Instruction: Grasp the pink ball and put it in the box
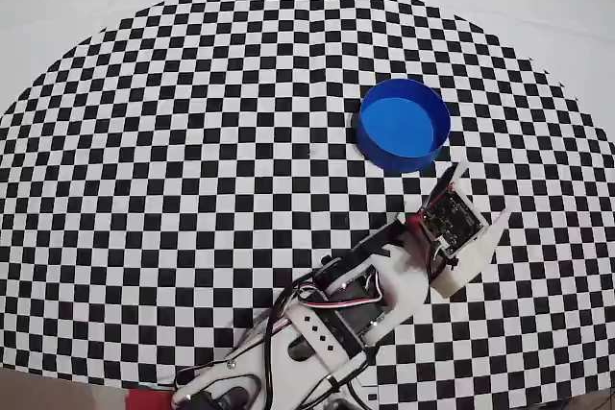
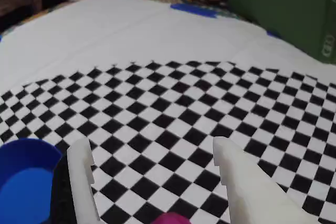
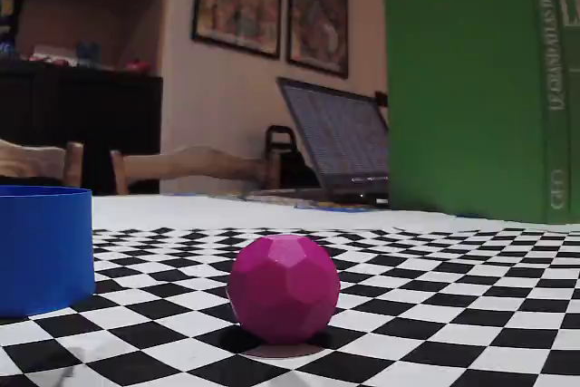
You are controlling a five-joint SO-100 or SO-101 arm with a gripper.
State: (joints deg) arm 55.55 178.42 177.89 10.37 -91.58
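Approach step: the claw (image 2: 152, 169) stood spread over the pink ball (image 2: 172, 218), the box (image 1: 405, 125) at twelve o'clock overhead; next, descend and close.

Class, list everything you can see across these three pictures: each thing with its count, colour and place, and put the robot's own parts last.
pink ball: one, magenta, resting on the mat; in the wrist view only its top shows between the fingers.
box: one, bright blue, round, empty, on the mat beside the gripper.
checkered mat: one, black and white, covering the table.
green book: one, upright behind the mat.
laptop: one, dark, open, background.
framed pictures: two, on the wall.
gripper: one, white, open, fingers either side of the ball.
arm: one, white, lower edge of the overhead view.
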